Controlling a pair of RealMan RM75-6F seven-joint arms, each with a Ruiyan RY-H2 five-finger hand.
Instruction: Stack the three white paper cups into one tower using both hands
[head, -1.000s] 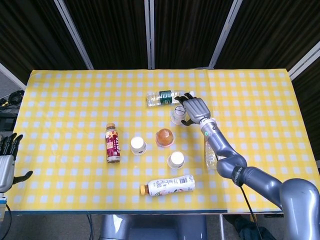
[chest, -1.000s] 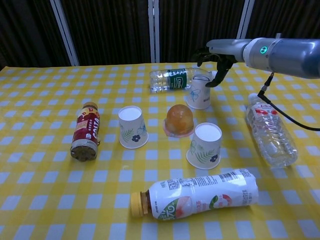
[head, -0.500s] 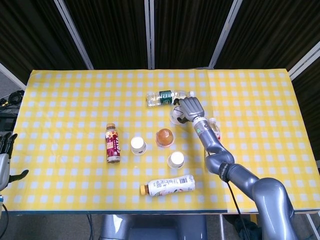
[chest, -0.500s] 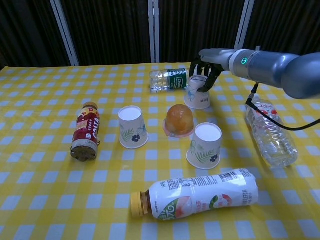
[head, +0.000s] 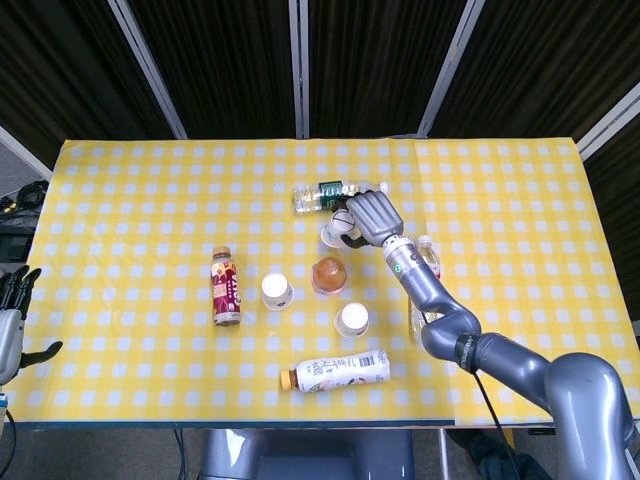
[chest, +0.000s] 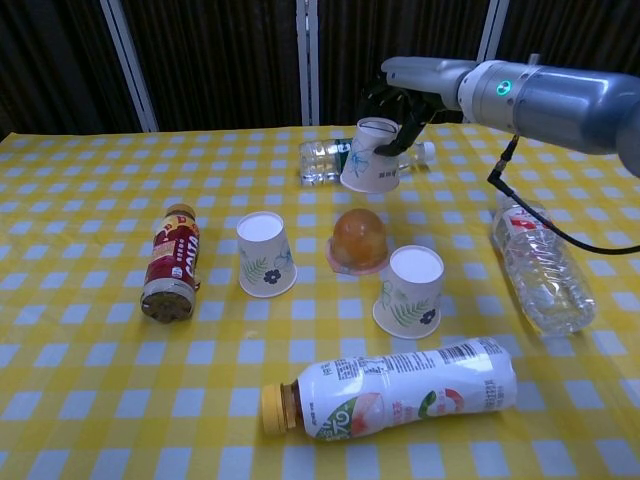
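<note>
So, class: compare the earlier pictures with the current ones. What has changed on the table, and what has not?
The right hand closed on the far cup, lifted it off the table and carried it leftward, tilted. The other two cups, the bottles and the jelly stayed put. The left hand remains at the table's edge.

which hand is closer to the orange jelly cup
Right. The right hand holds a paper cup just behind the jelly cup; the left hand sits off the table's left edge, far away.

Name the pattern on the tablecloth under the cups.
Yellow and white checks on the tablecloth, clearest in the head view.
</note>
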